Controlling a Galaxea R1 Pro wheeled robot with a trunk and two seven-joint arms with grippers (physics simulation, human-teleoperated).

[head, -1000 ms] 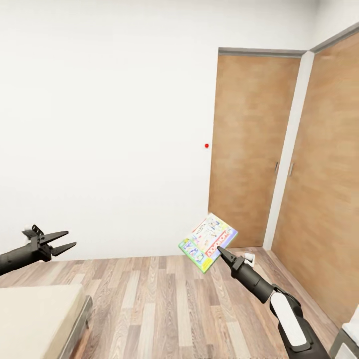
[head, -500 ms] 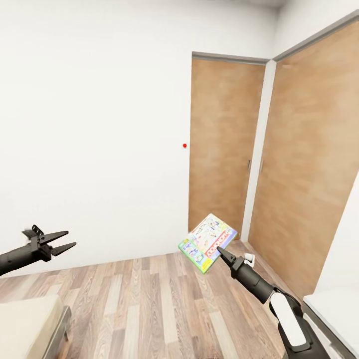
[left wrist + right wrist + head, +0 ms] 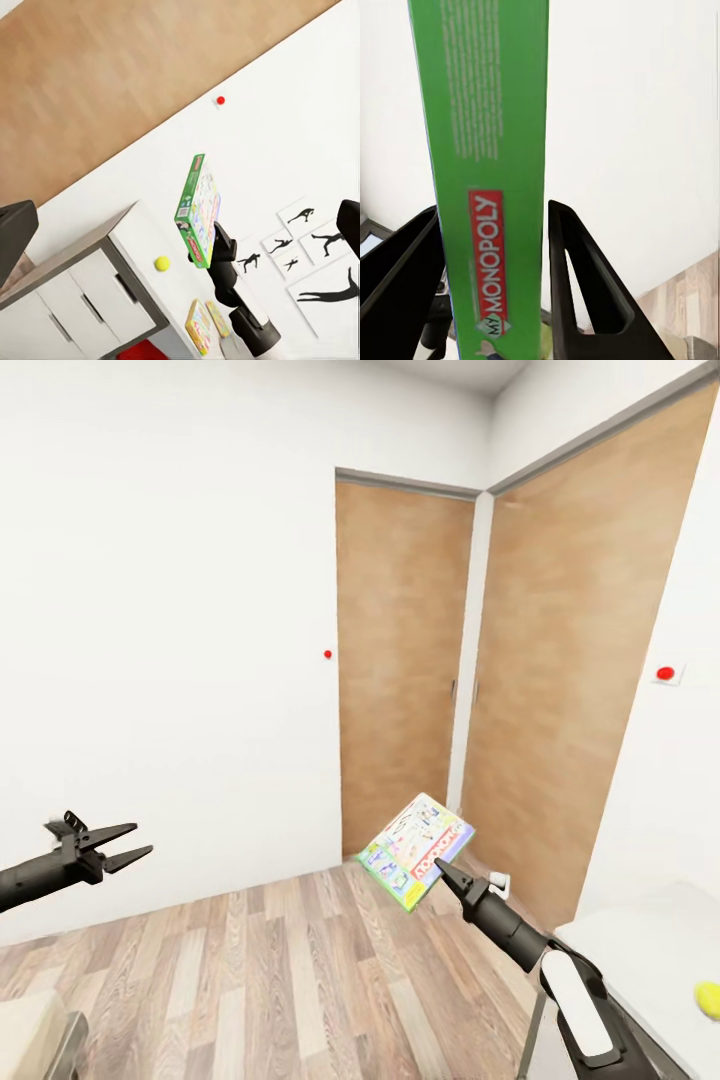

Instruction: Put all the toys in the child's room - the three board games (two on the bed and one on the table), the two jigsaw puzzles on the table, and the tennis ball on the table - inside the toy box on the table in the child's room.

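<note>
My right gripper [image 3: 440,867] is shut on the lower edge of a board game [image 3: 416,849], a flat colourful box with green edges held tilted in the air above the floor. The right wrist view shows its green edge [image 3: 495,187], lettered MY MONOPOLY, between both fingers [image 3: 585,285]. My left gripper [image 3: 128,844] hangs open and empty at the left. A corner of the table [image 3: 640,950] enters at the lower right, with the tennis ball [image 3: 708,998] on it. In the left wrist view the ball [image 3: 162,263] and two flat colourful toys [image 3: 199,326] lie on the table [image 3: 112,247]. The toy box is out of view.
Two brown wooden doors [image 3: 400,670] stand ahead in the corner, with wood-plank floor [image 3: 300,970] in front of them. A corner of the bed [image 3: 30,1040] shows at the lower left. Black silhouette prints [image 3: 315,247] hang on the wall by the table.
The whole view has swung to the right: doors and red wall dot slid left, most of the bed left the picture, and the table corner with the ball came in. Both grippers hold their poses.
</note>
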